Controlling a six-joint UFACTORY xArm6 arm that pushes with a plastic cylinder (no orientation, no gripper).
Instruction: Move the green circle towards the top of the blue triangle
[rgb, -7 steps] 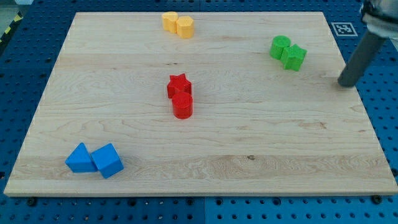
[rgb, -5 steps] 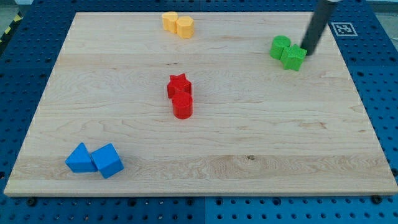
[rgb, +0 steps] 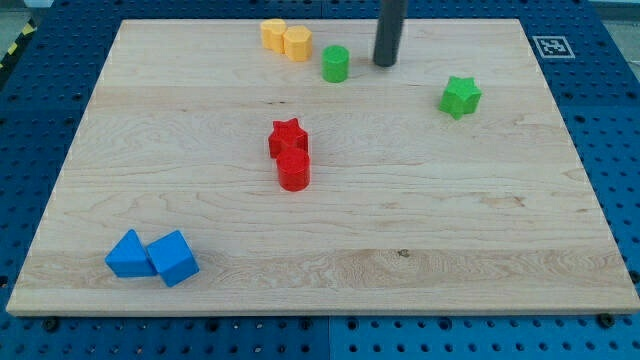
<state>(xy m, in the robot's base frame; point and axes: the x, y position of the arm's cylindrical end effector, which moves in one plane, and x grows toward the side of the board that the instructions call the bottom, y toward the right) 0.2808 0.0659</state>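
Note:
The green circle (rgb: 336, 63) is a short green cylinder near the view's top, just right of the yellow pair. My tip (rgb: 384, 64) stands a little to its right, apart from it. The blue triangle (rgb: 128, 254) lies at the view's bottom left, touching a blue cube-like block (rgb: 173, 258) on its right. The green circle is far from the blue triangle, up and to the right of it.
A green star (rgb: 460, 96) lies alone at the view's upper right. Two yellow blocks (rgb: 286, 39) touch each other at the top. A red star (rgb: 288, 136) and a red cylinder (rgb: 294, 171) touch near the middle of the wooden board (rgb: 450, 230).
My tip swept from the right edge to the left along the top. The green circle slid left, away from the green star, which shifted slightly.

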